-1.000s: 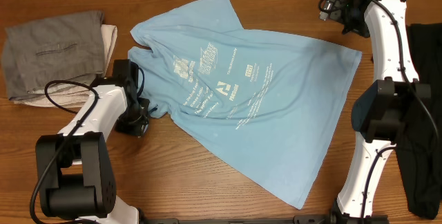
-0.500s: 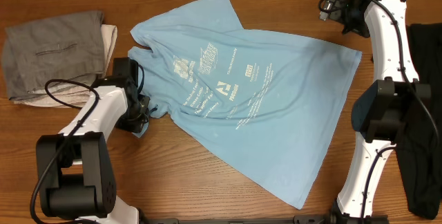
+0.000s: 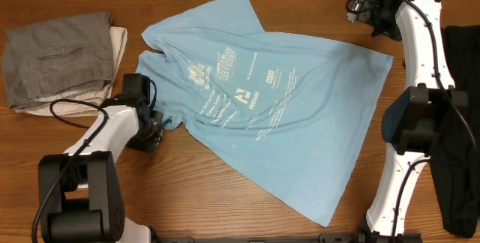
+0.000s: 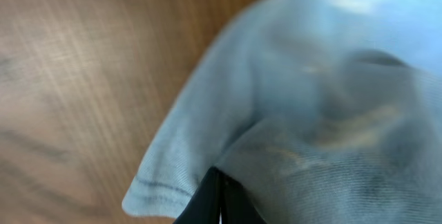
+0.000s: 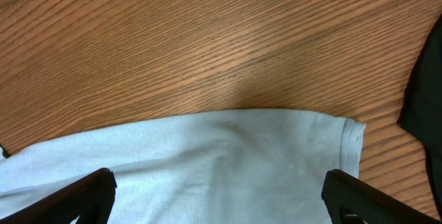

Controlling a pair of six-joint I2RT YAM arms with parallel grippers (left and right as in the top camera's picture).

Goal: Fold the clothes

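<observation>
Closest to the arm bases, a corner of the light blue T-shirt (image 3: 300,123) reaches almost to the near edge of the wooden counter (image 3: 187,190). The shirt lies spread out, mostly flat and set diagonally, with its white printed text and logos facing up

A little farther in on the left side, the left pincer (image 3: 155,125) sits low at the shirt's left edge. The left wrist view shows its dark fingers (image 4: 207,207) pressed together on a hemmed fold of blue cloth, so it is clamped onto the T-shirt. That fold is bunched and raised a little above the wood

On the right side, a black garment (image 3: 461,130) lies along the counter's edge beside the right arm, apart from the shirt

Farther back on the left, a folded grey garment (image 3: 56,55) rests on a beige cloth (image 3: 118,40), just beside the shirt's far left part but not touching it

At the far right, the right pincer (image 3: 358,6) is above bare wood, just beyond the shirt's far right corner. In the right wrist view its two fingers (image 5: 90,196) stand wide apart with nothing between them. Below them lies the stitched corner of the shirt, with bare wood past it
</observation>
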